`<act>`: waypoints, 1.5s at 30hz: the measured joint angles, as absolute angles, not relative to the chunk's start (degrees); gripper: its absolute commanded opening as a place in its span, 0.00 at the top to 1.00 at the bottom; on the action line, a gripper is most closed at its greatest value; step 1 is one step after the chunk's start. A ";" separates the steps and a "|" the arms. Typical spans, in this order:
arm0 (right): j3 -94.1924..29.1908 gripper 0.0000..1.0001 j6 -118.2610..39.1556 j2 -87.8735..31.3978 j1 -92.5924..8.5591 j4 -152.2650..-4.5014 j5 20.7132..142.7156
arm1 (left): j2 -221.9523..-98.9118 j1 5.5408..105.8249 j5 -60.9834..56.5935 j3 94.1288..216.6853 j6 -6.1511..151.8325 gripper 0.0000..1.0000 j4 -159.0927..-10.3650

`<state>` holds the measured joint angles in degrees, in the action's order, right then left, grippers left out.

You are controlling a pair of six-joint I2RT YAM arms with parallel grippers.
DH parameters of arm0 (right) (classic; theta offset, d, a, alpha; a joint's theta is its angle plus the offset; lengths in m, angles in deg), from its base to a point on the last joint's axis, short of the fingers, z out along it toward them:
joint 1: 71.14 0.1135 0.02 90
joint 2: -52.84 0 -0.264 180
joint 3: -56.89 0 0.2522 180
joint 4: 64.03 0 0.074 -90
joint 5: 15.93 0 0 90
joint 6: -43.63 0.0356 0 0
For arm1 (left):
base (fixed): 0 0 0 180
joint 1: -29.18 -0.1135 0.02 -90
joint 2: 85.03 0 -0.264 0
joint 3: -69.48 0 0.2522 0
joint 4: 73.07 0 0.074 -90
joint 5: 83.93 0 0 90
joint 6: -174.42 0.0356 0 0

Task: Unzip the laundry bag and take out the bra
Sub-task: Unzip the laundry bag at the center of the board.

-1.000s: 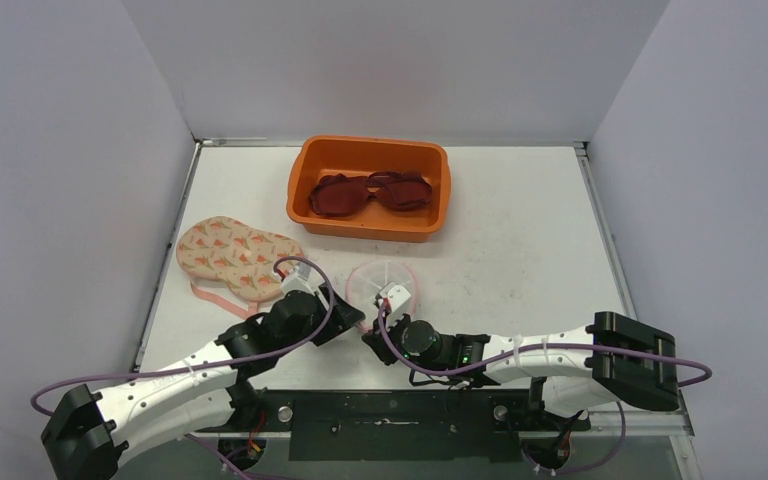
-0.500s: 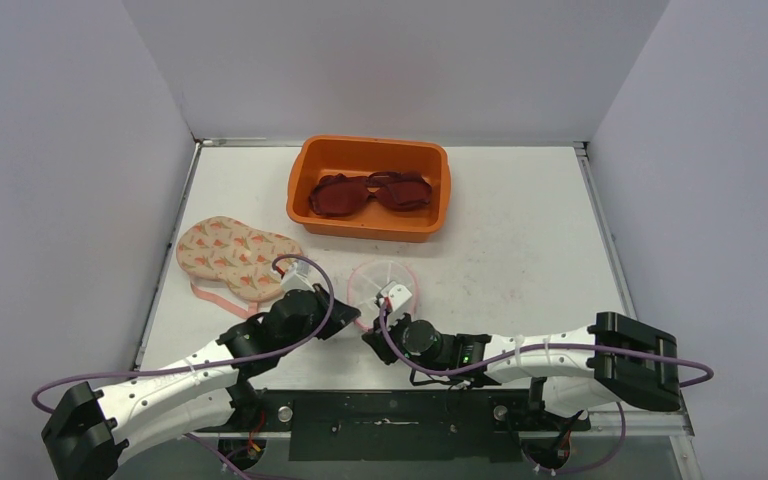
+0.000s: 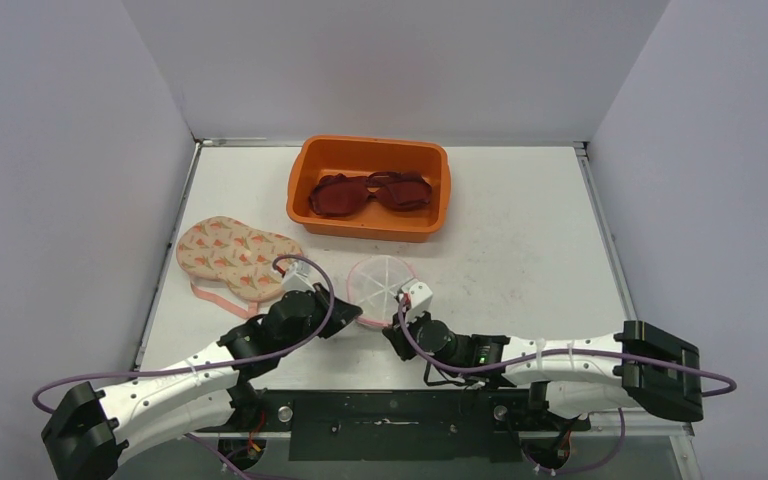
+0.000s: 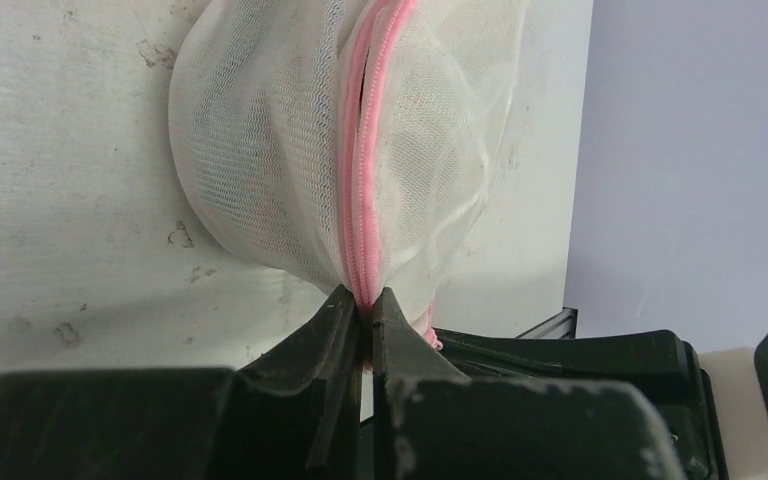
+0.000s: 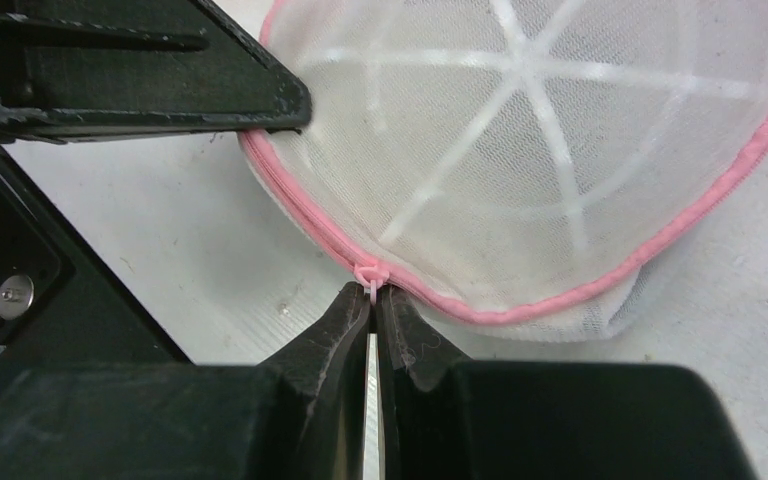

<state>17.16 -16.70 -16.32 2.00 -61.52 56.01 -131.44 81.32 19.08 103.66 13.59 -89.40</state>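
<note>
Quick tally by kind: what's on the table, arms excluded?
maroon bra: 1
floral sleep mask: 1
mesh laundry bag: 1
orange bin: 1
Total: 4

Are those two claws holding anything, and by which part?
Both hold the mesh laundry bag: the left gripper pinches its pink zipper seam, the right gripper the small pink zipper pull.
</note>
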 measured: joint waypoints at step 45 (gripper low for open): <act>13.38 0.95 -19.87 -21.96 3.60 -58.26 57.39 | -122.15 75.07 7.17 106.77 26.36 0.09 -100.29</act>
